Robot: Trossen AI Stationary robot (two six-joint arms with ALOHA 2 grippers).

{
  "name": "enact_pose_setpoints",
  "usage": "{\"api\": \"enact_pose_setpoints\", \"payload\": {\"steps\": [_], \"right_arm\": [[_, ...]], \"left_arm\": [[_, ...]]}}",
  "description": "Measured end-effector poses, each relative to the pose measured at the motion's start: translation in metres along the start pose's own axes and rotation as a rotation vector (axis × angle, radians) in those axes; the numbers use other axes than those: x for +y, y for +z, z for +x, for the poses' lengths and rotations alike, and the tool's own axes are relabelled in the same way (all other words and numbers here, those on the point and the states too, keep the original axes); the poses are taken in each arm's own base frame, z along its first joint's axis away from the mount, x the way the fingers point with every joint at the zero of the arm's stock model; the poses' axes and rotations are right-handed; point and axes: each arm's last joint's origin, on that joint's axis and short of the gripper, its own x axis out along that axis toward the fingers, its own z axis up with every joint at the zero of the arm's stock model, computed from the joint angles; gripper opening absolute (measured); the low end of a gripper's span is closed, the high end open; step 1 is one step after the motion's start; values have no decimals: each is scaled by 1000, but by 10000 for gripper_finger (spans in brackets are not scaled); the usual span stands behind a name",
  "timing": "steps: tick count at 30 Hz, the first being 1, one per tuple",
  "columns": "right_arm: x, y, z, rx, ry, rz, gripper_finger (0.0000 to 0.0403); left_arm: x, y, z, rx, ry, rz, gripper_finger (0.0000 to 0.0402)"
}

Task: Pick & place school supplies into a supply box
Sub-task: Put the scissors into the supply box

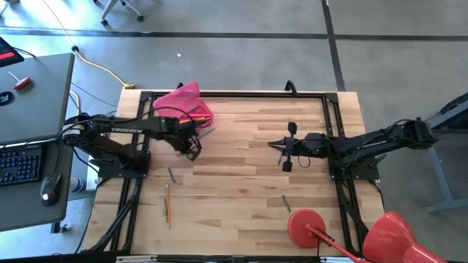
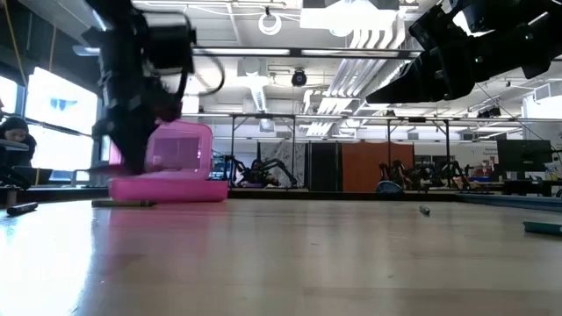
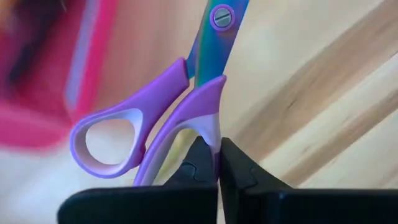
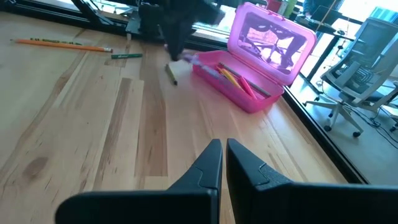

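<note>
Just beside the supply box, on its table-centre side, we see the scissors with one purple handle pinched in our left gripper, blades running straight away from the jaws. Our right gripper waits mid-table, fingers closed, empty.

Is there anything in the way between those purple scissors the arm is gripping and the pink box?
Nothing visible. The left end effector is closed on a handle of the purple-handled scissors, right beside the bright pink plastic supply box, whose lid stands open. Only bare wooden table lies between them.
</note>
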Motion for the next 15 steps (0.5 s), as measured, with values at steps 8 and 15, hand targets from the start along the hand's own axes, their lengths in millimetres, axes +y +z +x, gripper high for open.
{"api": "enact_pose_setpoints", "payload": {"steps": [8,15], "right_arm": [[0,0,0,0,0,3,0],[0,0,0,-1,3,3,0]], "left_arm": [[13,41,-38,-178,112,-104,45],[58,57,-9,-44,142,-237,39]]}}
